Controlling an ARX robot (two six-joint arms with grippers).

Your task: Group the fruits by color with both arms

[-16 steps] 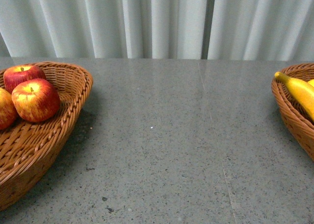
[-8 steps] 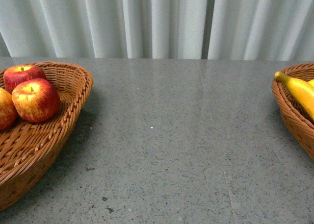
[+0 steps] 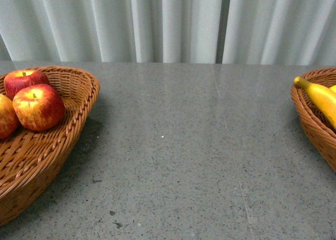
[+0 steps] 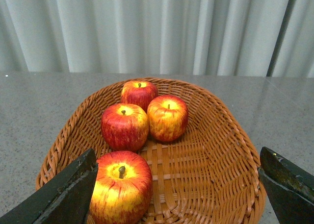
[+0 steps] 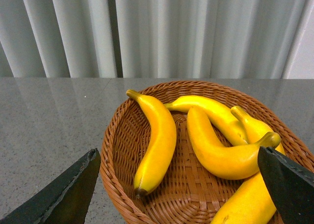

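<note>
**Fruit sorted, both grippers empty**

You have four apples [image 4: 140,136] together in the left basket [image 4: 230,150], filling the middle of the left wrist frame, and five bananas [image 5: 196,140] in the right basket [image 5: 122,150], centre right of the right wrist frame. That split by colour looks like the finished sort. The table [image 3: 178,145] between the baskets shows no loose fruit. Your left gripper [image 4: 176,194] and right gripper [image 5: 176,189] each hang over their own basket, jaws spread wide and holding nothing.
</note>
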